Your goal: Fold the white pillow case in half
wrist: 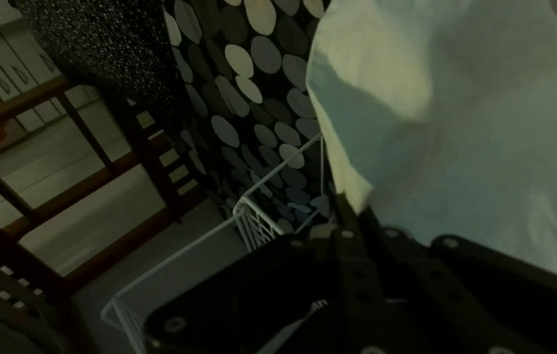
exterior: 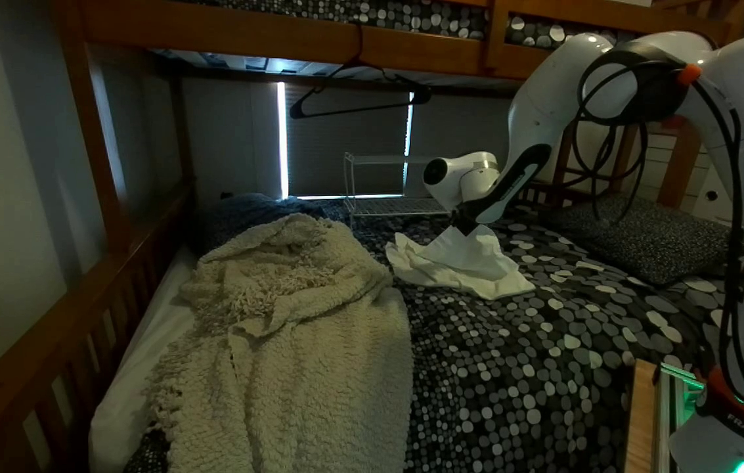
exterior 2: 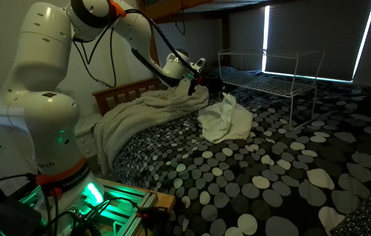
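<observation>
White pillow case (exterior: 467,264), edge pinched by gripper (wrist: 356,209).

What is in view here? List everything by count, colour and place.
Bunk bed: 1, brown, framing the scene
Bedcover: 1, black, grey and white, across the bed
White pillow case: 1, off-white, on the bedcover, one corner lifted
Blanket: 1, cream, on the bed
Mattress edge: 1, white, beside the blanket
Bluish cloth: count unclear, dark, beyond the blanket
Speckled pillow: 1, dark, on the bedcover
Wire rack: 1, white, on the bedcover
Hanger: 1, black, under the upper bunk
Window blind: 1, dark, at the back
Cabinet fronts: several, pale, background
Robot arm: 1, white, on a stand
Gripper: 1, black, pinching the lifted corner
</observation>
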You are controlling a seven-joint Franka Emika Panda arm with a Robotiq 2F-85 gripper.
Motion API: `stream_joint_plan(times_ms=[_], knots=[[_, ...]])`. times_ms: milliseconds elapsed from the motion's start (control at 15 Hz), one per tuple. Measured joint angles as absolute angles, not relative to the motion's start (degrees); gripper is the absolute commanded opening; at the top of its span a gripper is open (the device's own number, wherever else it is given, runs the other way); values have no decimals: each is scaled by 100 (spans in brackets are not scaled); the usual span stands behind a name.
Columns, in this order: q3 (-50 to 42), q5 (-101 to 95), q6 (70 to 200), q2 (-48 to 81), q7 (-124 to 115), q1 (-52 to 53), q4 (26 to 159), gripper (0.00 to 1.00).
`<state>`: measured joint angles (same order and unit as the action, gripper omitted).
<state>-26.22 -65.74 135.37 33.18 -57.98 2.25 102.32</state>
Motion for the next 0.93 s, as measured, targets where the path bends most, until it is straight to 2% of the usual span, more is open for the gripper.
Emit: stream_joint_plan(times_ms=[467, 933], knots=[[-2353, -6724, 13424, 3345, -6060, 9, 10069, 0], [-2235, -6782, 12742, 3892, -6755, -678, 8860, 0]])
